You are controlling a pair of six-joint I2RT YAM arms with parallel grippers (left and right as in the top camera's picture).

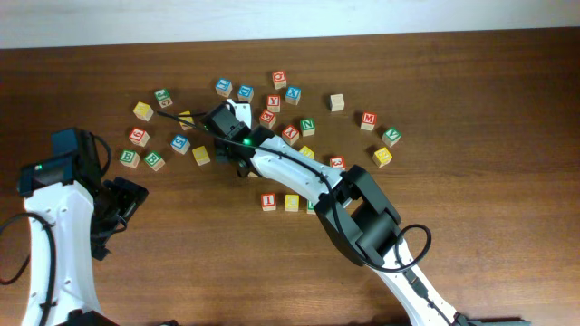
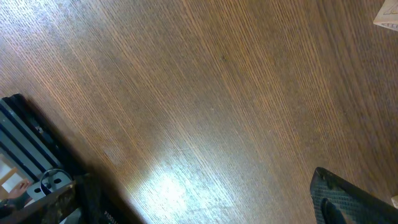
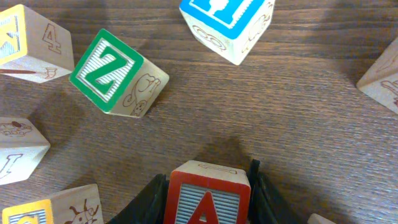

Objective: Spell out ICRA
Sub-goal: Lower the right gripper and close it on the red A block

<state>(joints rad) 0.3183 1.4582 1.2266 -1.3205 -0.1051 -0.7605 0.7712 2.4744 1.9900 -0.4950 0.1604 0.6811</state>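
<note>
Brown wooden table (image 1: 471, 226), letter cubes scattered. Your right gripper (image 3: 207, 179) clamps the red A cube (image 3: 208, 202); your left gripper (image 1: 127, 201) is spread wide, holding nothing. The I cube (image 1: 268, 201) and the yellow cube (image 1: 291, 202) sit side by side.

- We read a red "A" on the striped top face of a red-faced wooden cube (image 3: 208, 199), low in the right wrist view.
- A green-framed wooden cube (image 3: 109, 70) carries a green "Z". It may be an "N" turned sideways; we cannot tell which.
- A "4" is printed on the side of a yellow-faced wooden cube (image 3: 31, 43).
- From overhead we make out a red "I" on a red-lettered pale wooden cube (image 1: 268, 201), an "M" on a red-framed wooden cube (image 1: 368, 119), an "N" on a green-framed wooden cube (image 1: 308, 126) and a "B" on a green-edged wooden cube (image 1: 130, 158).
- Some of the other cubes' letters are too small for us to read.
</note>
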